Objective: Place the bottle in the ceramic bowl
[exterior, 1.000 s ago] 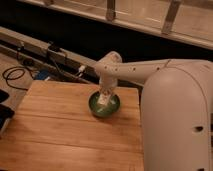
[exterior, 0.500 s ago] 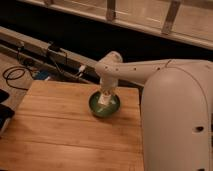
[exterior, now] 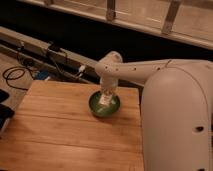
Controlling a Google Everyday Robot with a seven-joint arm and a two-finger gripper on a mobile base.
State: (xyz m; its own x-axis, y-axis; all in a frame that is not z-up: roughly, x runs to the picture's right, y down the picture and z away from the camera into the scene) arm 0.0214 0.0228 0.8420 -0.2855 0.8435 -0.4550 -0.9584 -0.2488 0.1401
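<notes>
The green ceramic bowl sits on the wooden table near its far right edge. My white arm reaches in from the right and bends down over the bowl. The gripper hangs straight down above the bowl. A pale whitish shape at its tip, seen against the bowl, looks like the bottle; I cannot tell it apart from the gripper's own parts.
My large white arm housing covers the right side of the view. Black cables and a power strip lie on the floor past the table's far left edge. A dark ledge with railing posts runs along the back.
</notes>
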